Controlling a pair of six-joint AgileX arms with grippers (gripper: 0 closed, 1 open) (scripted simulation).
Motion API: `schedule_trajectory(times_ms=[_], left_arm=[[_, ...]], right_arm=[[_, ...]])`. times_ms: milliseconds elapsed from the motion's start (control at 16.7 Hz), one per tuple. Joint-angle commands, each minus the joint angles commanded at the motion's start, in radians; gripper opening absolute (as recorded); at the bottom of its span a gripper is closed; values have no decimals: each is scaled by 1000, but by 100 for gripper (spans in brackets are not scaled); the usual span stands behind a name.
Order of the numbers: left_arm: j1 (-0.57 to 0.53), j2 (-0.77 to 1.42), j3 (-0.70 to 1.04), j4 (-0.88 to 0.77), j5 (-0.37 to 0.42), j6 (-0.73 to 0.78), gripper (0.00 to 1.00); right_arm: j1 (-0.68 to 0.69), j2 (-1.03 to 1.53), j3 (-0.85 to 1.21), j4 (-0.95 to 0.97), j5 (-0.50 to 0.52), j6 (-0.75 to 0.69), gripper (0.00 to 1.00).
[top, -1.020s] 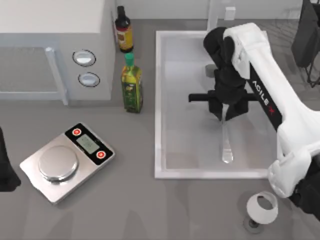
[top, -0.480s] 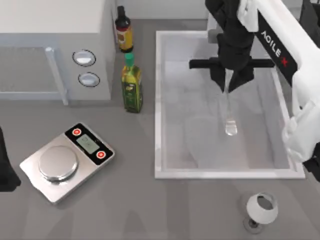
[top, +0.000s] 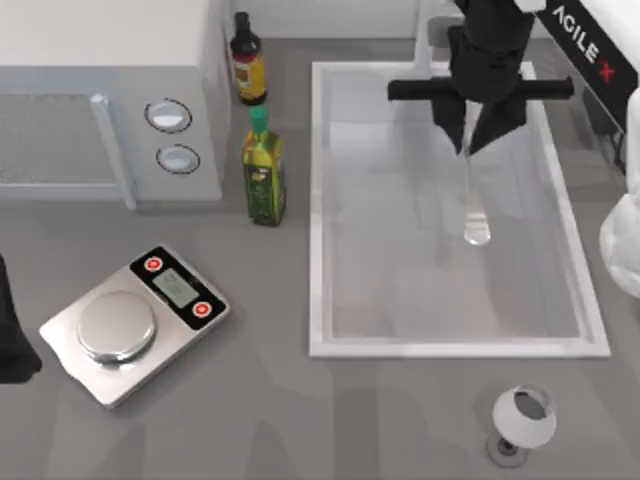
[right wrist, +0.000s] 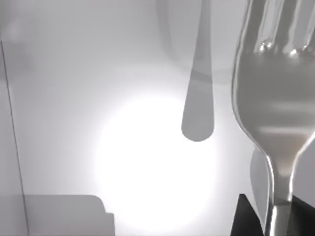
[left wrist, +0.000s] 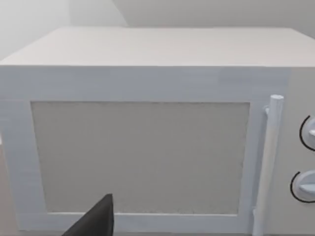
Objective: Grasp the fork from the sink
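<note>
Fork (top: 474, 205) airborne, jaws clamped on its neck.
Right gripper (top: 484, 128) has climbed toward twelve o'clock over the sink (top: 318, 200); grasp holds.

Silver fork (top: 475, 205), white sink (top: 318, 210), black right tool (top: 483, 140), green-capped bottle (top: 264, 170).

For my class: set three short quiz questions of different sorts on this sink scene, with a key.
1. True or false: the right gripper holds the fork above the sink.
2. Which stands nearest the sink's left rim? A. scale B. green-capped oil bottle C. cup
3. Fill in: the left wrist view faces the white ____.

Key: 1 true; 2 B; 3 microwave.
</note>
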Motion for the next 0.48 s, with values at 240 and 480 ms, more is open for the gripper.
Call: schedule_trajectory(times_ms=[240, 480], left_arm=[[0, 0, 0, 0, 0, 0, 100], [0, 0, 0, 0, 0, 0, 100]], right_arm=[[-3, -14, -10, 2, -1, -2, 0], [-34, -146, -163, 40, -5, -33, 0]])
